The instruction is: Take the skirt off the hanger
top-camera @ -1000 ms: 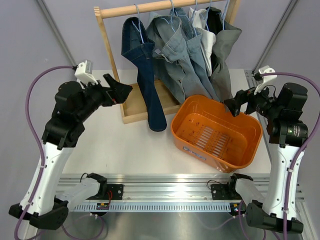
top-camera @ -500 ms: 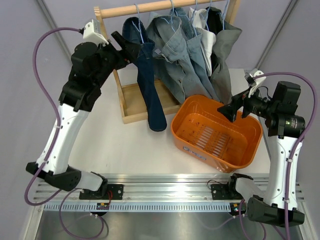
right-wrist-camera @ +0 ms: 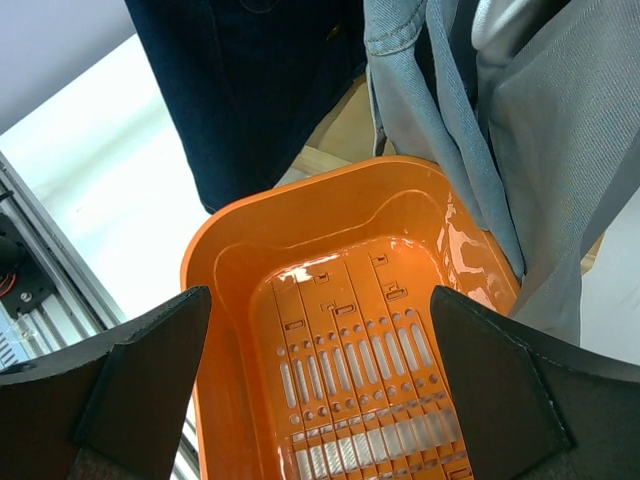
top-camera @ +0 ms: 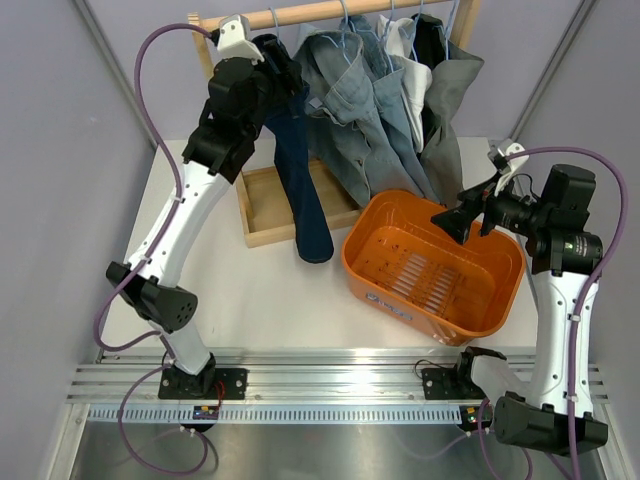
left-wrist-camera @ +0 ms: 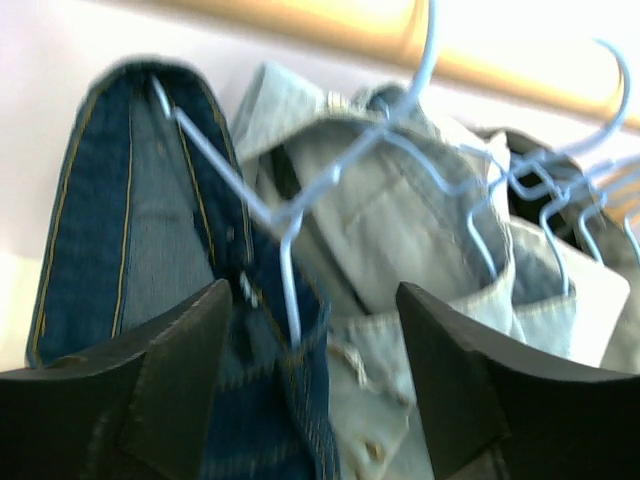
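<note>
One skirt hangs on one hanger at the left end of the wooden rail, long axis upright, waistband up, narrow end pointing down toward the worktop. The left gripper gapes wide astride waistband and hanger wire, gripping nothing; the right gripper, wider still and empty, hovers over the single orange basket.

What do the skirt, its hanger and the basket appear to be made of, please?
The skirt looks like dark denim: lighter inner face, yellow seam stitching. The hanger seems thin pale-blue wire, probably coated metal, smooth. The basket looks like glossy moulded plastic, orange, with slots and bright highlights.
</note>
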